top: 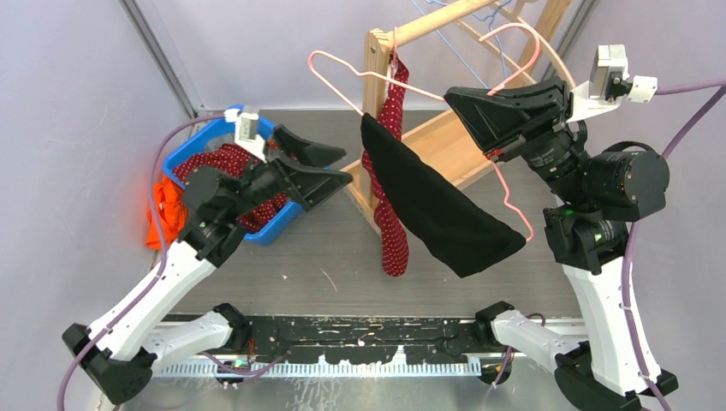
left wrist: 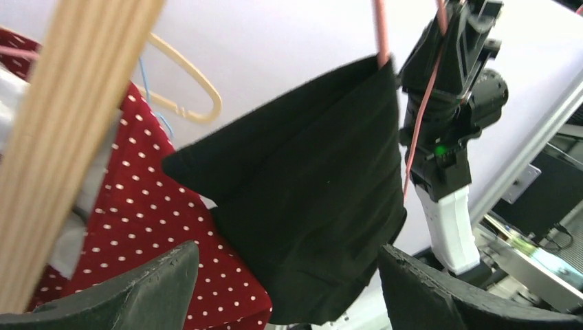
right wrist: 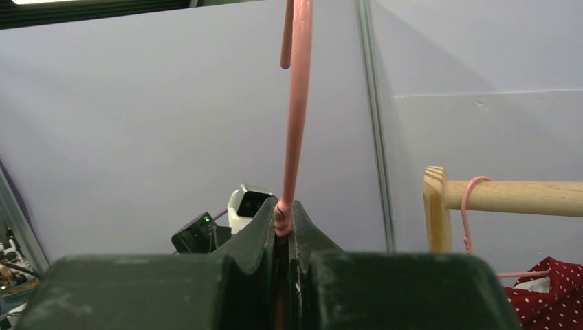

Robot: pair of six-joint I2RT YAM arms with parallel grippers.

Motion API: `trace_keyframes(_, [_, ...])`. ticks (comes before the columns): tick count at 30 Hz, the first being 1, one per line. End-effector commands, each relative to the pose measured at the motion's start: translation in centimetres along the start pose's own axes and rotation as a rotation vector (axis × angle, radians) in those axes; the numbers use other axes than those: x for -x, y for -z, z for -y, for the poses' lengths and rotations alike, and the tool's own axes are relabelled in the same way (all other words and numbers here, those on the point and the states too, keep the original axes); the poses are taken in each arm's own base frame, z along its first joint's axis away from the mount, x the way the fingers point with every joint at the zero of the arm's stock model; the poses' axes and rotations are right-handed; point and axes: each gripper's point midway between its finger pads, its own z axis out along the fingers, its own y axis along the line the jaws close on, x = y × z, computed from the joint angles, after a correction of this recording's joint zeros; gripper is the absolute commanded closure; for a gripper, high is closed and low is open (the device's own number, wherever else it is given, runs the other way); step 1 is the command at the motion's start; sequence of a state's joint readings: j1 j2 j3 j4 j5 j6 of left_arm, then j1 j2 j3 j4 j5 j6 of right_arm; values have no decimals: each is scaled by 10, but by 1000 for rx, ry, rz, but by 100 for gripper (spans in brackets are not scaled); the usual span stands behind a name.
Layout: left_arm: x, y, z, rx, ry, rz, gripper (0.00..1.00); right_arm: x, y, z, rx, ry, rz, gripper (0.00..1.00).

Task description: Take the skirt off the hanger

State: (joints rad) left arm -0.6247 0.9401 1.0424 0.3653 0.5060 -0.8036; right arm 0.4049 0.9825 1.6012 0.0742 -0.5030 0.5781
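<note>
A black skirt (top: 437, 210) hangs over a pink wire hanger (top: 507, 199) in the air in front of the wooden rack. My right gripper (top: 479, 120) is shut on the hanger's neck, with the wire (right wrist: 297, 124) rising from between its closed jaws (right wrist: 283, 216). My left gripper (top: 338, 167) is open just left of the skirt's upper end and touches nothing. In the left wrist view the skirt (left wrist: 309, 199) hangs between and beyond the open fingers (left wrist: 289, 275), with the hanger wire (left wrist: 380, 27) at its top edge.
A red polka-dot garment (top: 392, 214) hangs on the wooden rack (top: 377, 60) just behind the skirt. A blue basket (top: 193, 150) with red dotted cloth stands at the left, with orange cloth (top: 163, 214) beside it. More hangers hang on the rod (right wrist: 471, 206).
</note>
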Motion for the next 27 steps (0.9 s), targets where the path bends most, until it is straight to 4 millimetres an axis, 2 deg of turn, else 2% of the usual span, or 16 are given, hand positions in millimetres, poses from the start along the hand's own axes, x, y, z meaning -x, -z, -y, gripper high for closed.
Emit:
trace_keyframes(1, [6,-23,28,-109,-29,7,1,34,-1,-31,97,5,86,99])
trace_keyframes(8, [-5,-47,33,-106,-64,-23,0,36,4,-35,91,1,93,99])
trace_keyframes(9, [-6,-49,33,-111,-64,-25,3,36,4,-34,86,1,93,99])
trace_keyframes(11, [-7,-51,34,-112,-69,-24,13,33,4,-29,70,2,87,99])
trace_keyframes(15, [-8,-50,26,-75,-85,-16,49,29,3,-23,52,-1,84,99])
trace_keyframes(19, [-10,-51,19,-54,-100,-7,60,26,2,-19,45,-8,82,99])
trace_keyframes(23, [-7,-56,19,-61,-120,1,88,19,0,-7,4,-6,82,99])
trace_keyframes(27, [4,-54,26,-70,-145,26,95,7,-6,16,-63,11,62,99])
